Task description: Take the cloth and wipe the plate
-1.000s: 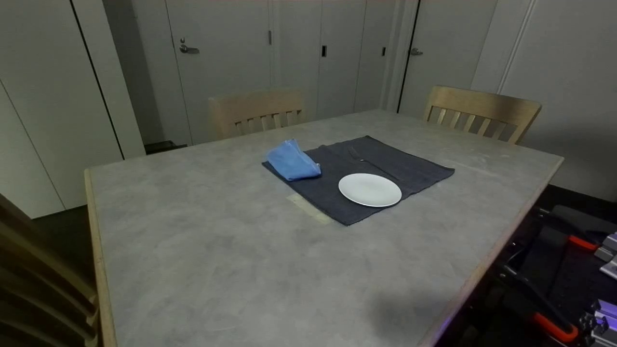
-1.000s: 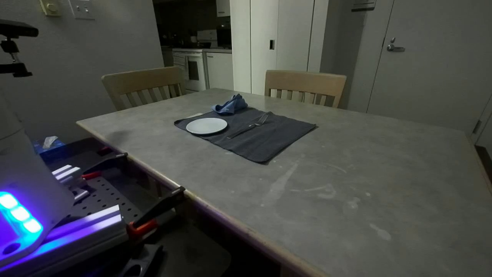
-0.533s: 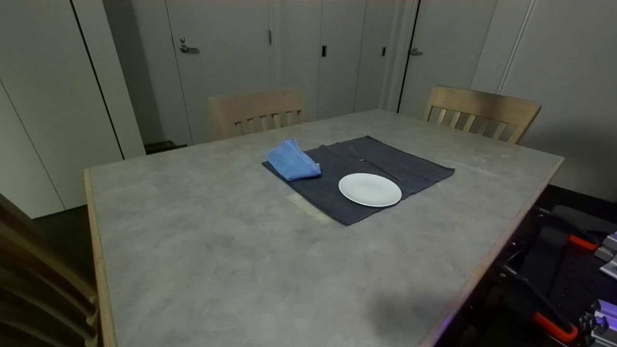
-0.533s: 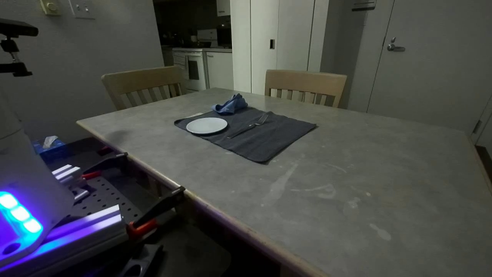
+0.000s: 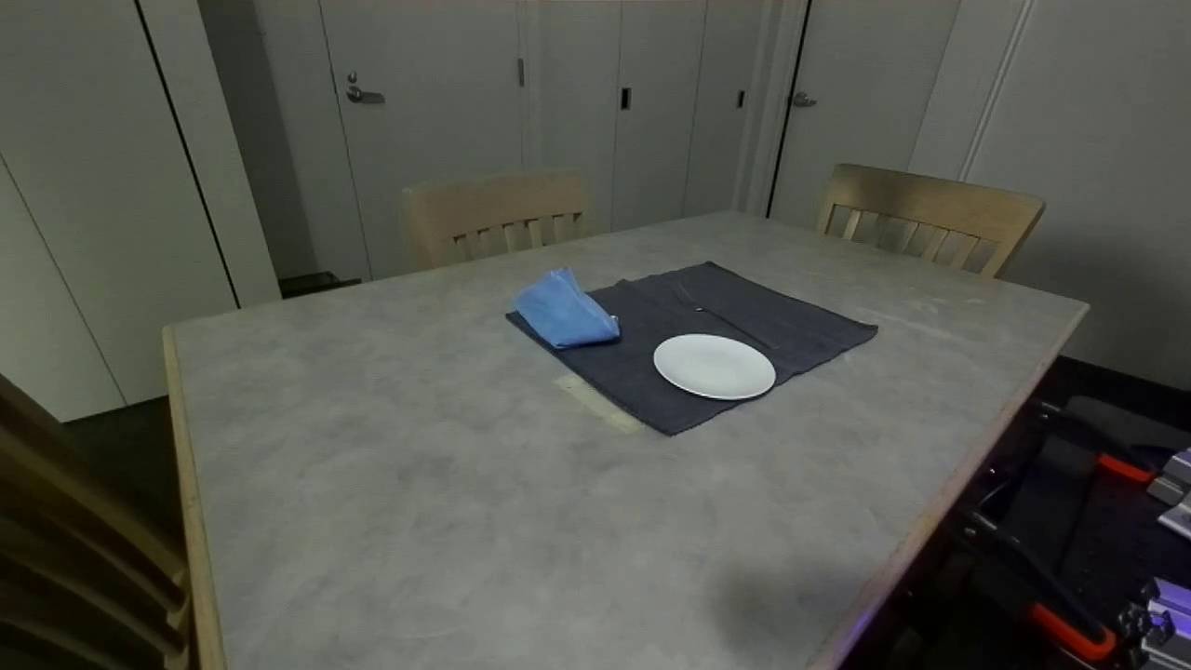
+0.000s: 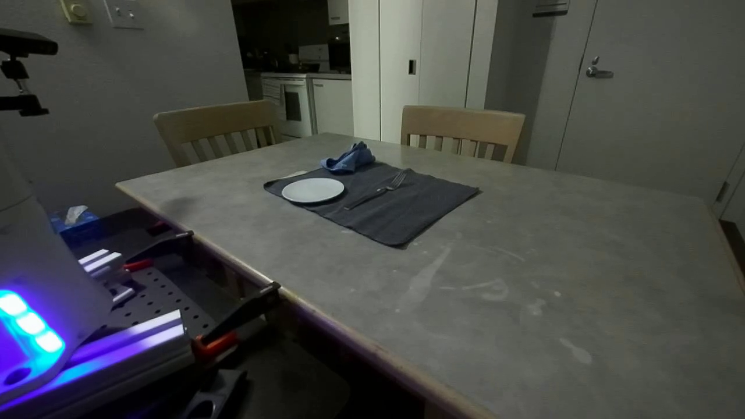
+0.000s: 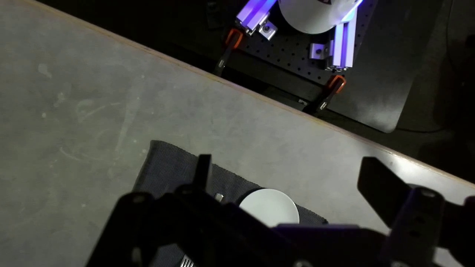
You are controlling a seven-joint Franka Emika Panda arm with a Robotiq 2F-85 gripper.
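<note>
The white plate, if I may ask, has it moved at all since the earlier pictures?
No. In both exterior views, the white plate shows no shift in any direction against the table edge.

1. Text, labels, brands, numbers: none legible in any view.
2. Flat grey rectangular sign-like plate (image 6: 550, 7), dark lower edge, on the pale grey wall (image 6: 518, 58) beside a grey lever-handled door (image 6: 657, 116), in an exterior view: at the upper border; any lettering too small to tell.
3. Small dark patch (image 7: 325, 1) on the white rounded robot base (image 7: 310, 20), wrist view: cropped at the top; marks unreadable.
4. Blue rectangular tissue box (image 6: 81, 226), in an exterior view: too dim to read.
</note>
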